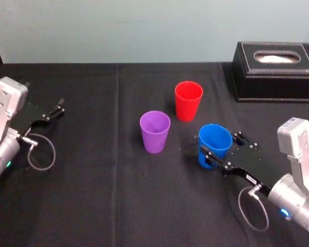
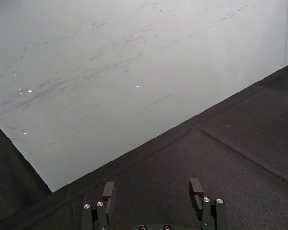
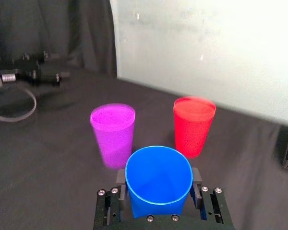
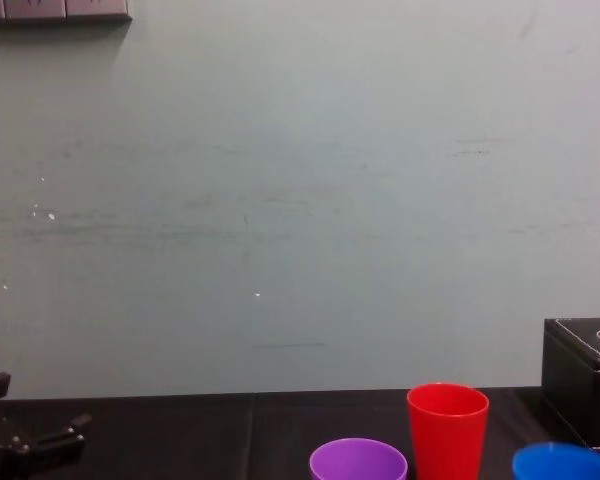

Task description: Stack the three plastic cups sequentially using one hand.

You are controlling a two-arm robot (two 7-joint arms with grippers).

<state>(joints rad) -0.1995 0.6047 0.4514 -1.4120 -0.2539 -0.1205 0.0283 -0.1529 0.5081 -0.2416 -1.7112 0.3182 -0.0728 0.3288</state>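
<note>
Three plastic cups stand upright on the black table. The blue cup (image 1: 215,144) (image 3: 158,184) sits between the fingers of my right gripper (image 1: 220,147) (image 3: 158,178), which press on both its sides just below the rim. The purple cup (image 1: 155,131) (image 3: 113,134) stands a short way to the blue cup's left. The red cup (image 1: 188,101) (image 3: 194,125) is farther back, between the two. Parked at the table's left edge, my left gripper (image 1: 54,112) (image 2: 153,191) is open with nothing in it.
A black stitched tissue box (image 1: 275,72) (image 4: 585,375) stands at the back right, behind my right arm. A pale wall rises behind the table's far edge. Bare black cloth (image 1: 92,170) spreads across the front and left.
</note>
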